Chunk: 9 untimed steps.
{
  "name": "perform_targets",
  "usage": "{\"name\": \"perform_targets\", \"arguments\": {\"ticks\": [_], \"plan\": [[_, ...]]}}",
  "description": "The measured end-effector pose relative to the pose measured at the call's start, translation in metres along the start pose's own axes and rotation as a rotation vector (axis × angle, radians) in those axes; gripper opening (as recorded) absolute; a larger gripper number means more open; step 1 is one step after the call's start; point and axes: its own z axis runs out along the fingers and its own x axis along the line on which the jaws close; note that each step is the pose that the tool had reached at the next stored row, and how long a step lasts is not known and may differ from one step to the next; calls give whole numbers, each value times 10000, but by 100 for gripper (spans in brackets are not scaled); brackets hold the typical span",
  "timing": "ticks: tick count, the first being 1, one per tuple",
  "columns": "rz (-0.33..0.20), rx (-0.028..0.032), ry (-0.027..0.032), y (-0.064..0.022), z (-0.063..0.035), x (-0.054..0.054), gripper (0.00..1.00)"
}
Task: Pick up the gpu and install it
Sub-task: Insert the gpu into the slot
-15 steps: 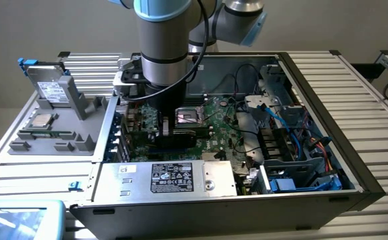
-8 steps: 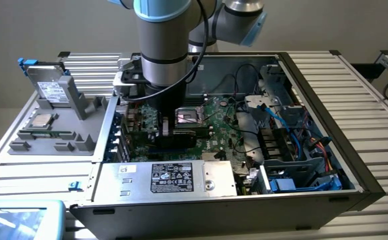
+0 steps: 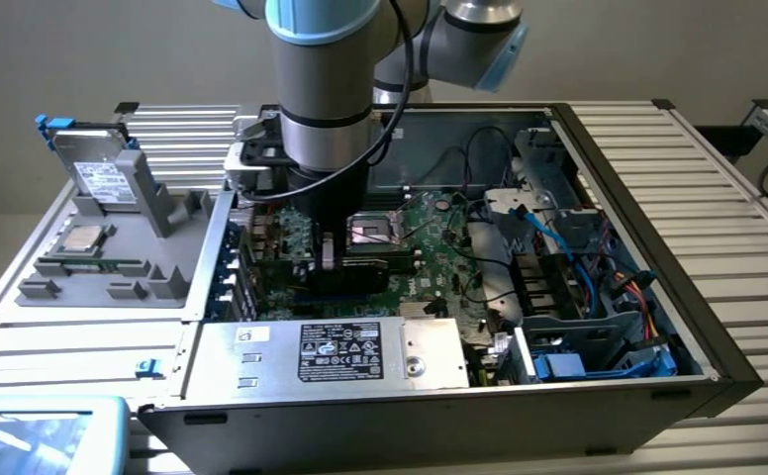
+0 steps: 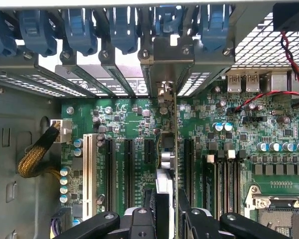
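The gpu point(image 4: 168, 149), a thin dark card seen edge-on, is standing upright over the motherboard's expansion slots, its silver bracket meeting the rear slot openings.

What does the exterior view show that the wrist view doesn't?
Exterior view alone: the grey holder tray beside the computer case, a drive standing in it, and the power supply. Wrist view alone: a white expansion slot and a yellow cable bundle. Both: the gripper closed on the gpu, edge-on over the green motherboard.
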Motion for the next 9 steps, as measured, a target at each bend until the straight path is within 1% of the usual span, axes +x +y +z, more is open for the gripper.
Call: {"name": "perform_targets", "arguments": {"ticks": [8, 9], "plan": [[-4, -1, -42, 19, 4, 6, 28], [-5, -1, -54, 18, 5, 12, 28]]}}
